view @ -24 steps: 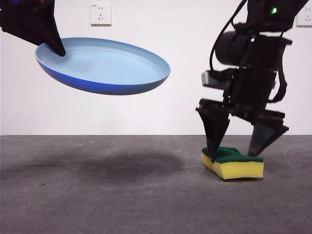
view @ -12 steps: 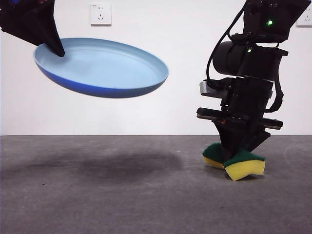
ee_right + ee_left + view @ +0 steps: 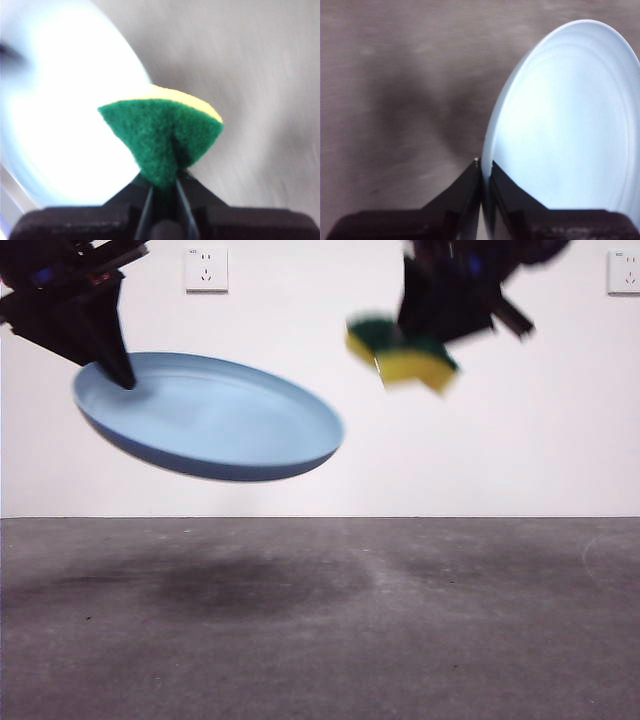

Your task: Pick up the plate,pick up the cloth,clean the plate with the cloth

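The light-blue plate hangs tilted in the air at the left of the front view. My left gripper is shut on its left rim; the left wrist view shows the jaws pinching the plate's edge with the plate spreading beyond. The cloth, a yellow sponge with a green scouring face, is held high at the upper right, blurred by motion. My right gripper is shut on it; the right wrist view shows the green face folded between the jaws, with the plate behind it.
The grey table lies below with the plate's shadow on it. A white wall with a socket stands behind.
My right gripper closed on the sponge on the table and has lifted it high and to the left, toward the plate. The plate has tilted and dropped slightly.
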Robot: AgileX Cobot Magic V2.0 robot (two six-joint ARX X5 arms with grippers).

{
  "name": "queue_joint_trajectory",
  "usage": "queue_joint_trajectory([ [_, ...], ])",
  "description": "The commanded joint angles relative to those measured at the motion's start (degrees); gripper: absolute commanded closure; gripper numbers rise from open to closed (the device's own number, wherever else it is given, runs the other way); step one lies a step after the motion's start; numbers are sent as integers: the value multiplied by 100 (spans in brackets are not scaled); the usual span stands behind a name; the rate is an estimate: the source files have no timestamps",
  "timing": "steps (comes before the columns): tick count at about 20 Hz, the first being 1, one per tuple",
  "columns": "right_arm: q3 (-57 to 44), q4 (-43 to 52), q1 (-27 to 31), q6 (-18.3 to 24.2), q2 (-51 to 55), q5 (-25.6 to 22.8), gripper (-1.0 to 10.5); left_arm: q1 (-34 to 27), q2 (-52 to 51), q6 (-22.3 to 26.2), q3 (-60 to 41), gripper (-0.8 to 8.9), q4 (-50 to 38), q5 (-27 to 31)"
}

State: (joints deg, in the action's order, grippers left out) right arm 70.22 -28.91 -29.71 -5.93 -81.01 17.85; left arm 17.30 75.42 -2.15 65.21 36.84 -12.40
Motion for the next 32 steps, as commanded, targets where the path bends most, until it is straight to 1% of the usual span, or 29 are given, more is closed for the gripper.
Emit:
queue_joint_trajectory([
  [1, 2, 444, -216, -118, 17, -28, 963, 181, -7, -96, -33, 820, -92, -549],
  [2, 2, 514, -260, -131, 2, -98, 963, 249, -7, -125, -33, 820, -87, -680],
  [4, 2, 553, -398, -151, -116, -531, 963, 398, -7, -181, -33, 820, -81, -761],
  [5, 2, 595, -505, -153, -223, -673, 963, 474, -7, -240, -33, 820, -107, -761],
  [8, 2, 822, -693, -240, -498, -686, 963, 656, -9, -391, -33, 820, -273, -787],
  [10, 2, 1012, -942, -356, -737, -680, 963, 721, -9, -435, -33, 821, -505, -905],
  [13, 2, 1032, -1333, -411, -988, -581, 963, 741, -7, -715, -33, 821, -942, -879],
  [16, 2, 721, -1727, -404, -1027, -608, 963, 691, -7, -741, -33, 820, -1266, -820],
  [18, 2, 238, -1891, -297, -1023, -656, 963, 577, -7, -780, -33, 820, -1268, -636],
  [20, 2, -389, -1891, -138, -1008, -1119, 963, 492, -9, -776, -33, 821, -1067, -632],
  [22, 2, -1047, -1873, 26, -1005, -2083, 963, 437, -9, -616, -33, 821, -658, -632],
  [24, 2, -1325, -1746, 109, -979, -3064, 963, 435, -9, -352, -33, 821, -221, -595],
  [25, 2, -1298, -1672, 107, -960, -3342, 963, 437, -9, -330, -33, 821, -44, -614],
  [27, 2, -1115, -1589, 107, -940, -3506, 963, 450, -9, -203, -33, 821, 168, -789],
  [29, 2, -704, -1486, 90, -938, -3458, 963, 450, -9, -74, -33, 821, 319, -1097],
  [32, 2, 42, -1384, 44, -938, -3425, 963, 450, -9, -55, -33, 821, 348, -1558],
])
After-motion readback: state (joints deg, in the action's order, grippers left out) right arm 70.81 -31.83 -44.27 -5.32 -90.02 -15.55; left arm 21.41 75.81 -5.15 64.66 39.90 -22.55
